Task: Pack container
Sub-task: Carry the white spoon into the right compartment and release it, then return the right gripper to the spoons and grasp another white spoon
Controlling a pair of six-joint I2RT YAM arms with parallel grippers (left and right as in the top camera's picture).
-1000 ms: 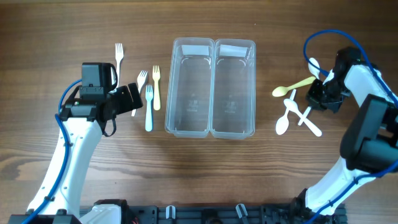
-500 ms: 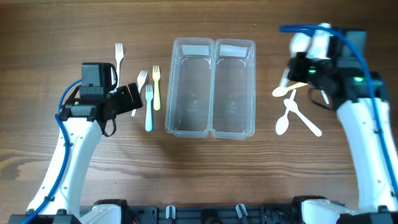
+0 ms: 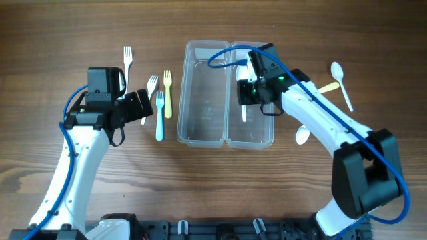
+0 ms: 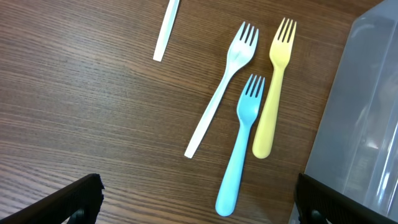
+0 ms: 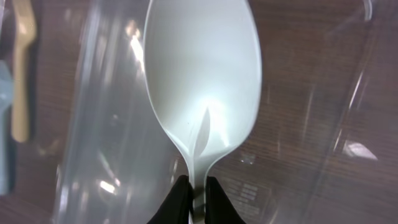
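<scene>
Two clear containers stand side by side mid-table, the left one (image 3: 203,93) and the right one (image 3: 263,130). My right gripper (image 3: 245,100) is over the right container, shut on a white spoon (image 5: 202,81) by its handle; its fingers (image 5: 194,193) pinch the neck. My left gripper (image 3: 143,105) is open and empty beside the forks, its fingertips (image 4: 196,211) wide apart. A white fork (image 4: 225,81), a blue fork (image 4: 242,143) and a yellow fork (image 4: 273,93) lie left of the containers.
Another white fork (image 3: 127,57) lies at the far left. Right of the containers lie a white spoon (image 3: 341,81), a yellow spoon (image 3: 327,87) and a white spoon (image 3: 302,135) partly under my right arm. The container wall (image 4: 360,112) is near my left gripper.
My right arm has swung left from the spoons to above the right container, carrying a white spoon. My left arm has not moved.
</scene>
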